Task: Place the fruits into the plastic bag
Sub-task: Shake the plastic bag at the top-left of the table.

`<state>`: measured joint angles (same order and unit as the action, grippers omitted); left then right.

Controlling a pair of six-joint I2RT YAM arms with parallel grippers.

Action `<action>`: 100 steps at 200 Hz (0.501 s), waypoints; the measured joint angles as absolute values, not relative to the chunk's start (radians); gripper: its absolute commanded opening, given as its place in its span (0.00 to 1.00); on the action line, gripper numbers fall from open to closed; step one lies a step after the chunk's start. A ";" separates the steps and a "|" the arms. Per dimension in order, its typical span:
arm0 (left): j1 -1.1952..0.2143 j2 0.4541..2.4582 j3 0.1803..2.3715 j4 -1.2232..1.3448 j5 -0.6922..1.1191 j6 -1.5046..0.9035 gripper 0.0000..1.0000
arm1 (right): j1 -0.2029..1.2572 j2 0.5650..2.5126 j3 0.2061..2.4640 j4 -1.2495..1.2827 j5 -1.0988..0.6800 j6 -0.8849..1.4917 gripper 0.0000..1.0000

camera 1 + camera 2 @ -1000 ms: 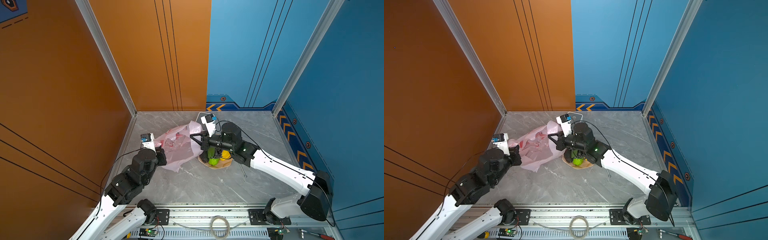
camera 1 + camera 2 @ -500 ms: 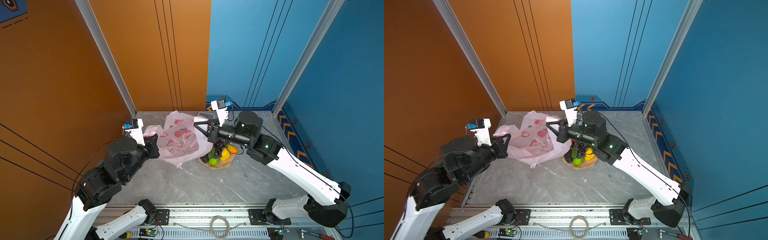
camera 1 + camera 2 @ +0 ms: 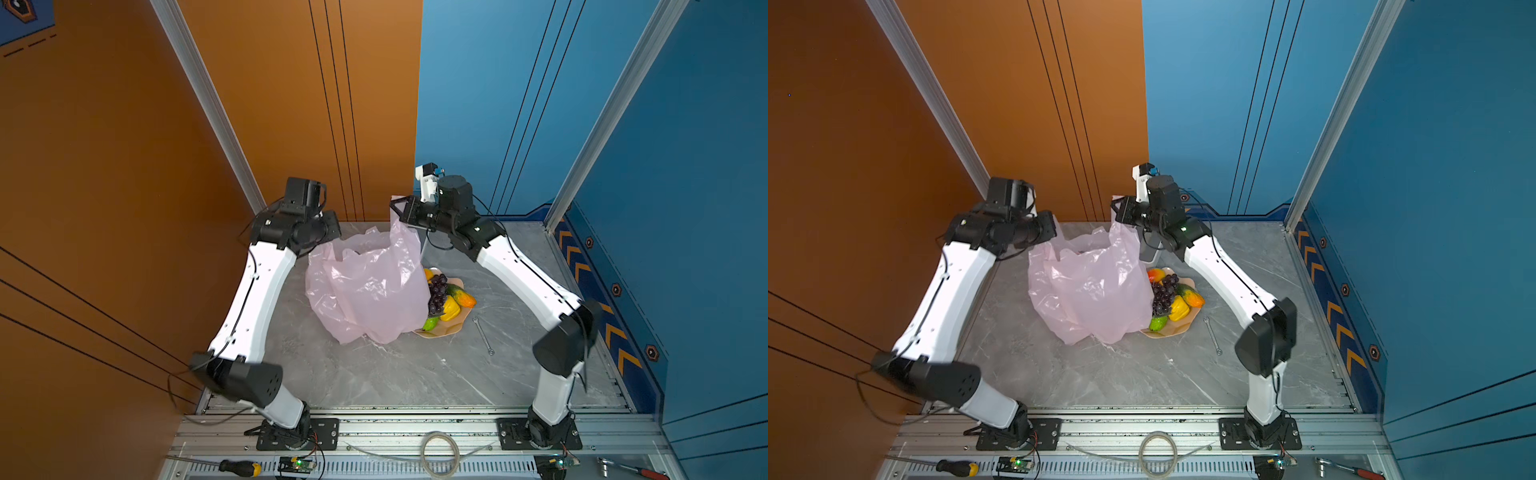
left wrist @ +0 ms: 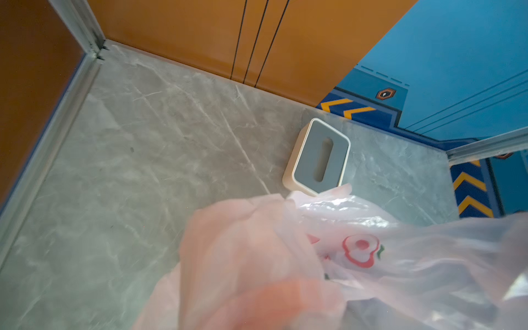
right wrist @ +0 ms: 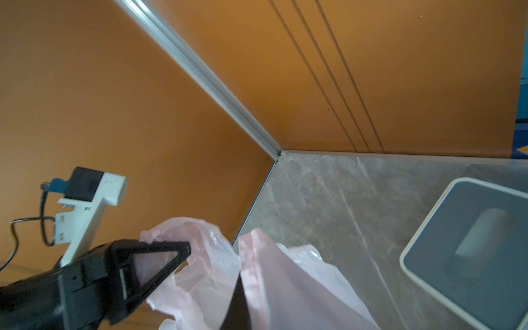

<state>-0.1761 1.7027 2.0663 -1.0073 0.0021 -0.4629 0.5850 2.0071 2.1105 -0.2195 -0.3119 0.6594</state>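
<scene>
Left hold: left gripper [image 5: 184,250] clamped on one handle of the thin, translucent pink plastic bag [image 3: 370,286].
Right hold: right gripper [image 3: 397,206] clamped on the opposite handle.
Bag mouth: spans gripper to gripper, facing up.
Fruits: small toy fruits [image 3: 442,297] on peach scalloped plate [image 3: 446,331], below right gripper, just beside the bag; right arm judged nearer.

Left arm [image 3: 266,282] and right arm [image 3: 519,270] stand arched, wrists high, facing each other; left fingers [image 5: 165,244] closed; right fingers [image 3: 400,199] closed.

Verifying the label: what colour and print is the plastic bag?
Translucent pink plastic bag with a red fruit print; best in the left wrist view.
</scene>
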 measured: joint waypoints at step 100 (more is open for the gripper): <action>-0.533 1.626 2.453 -0.699 -0.068 -0.176 0.00 | 0.766 1.974 2.370 0.081 -0.205 0.329 0.00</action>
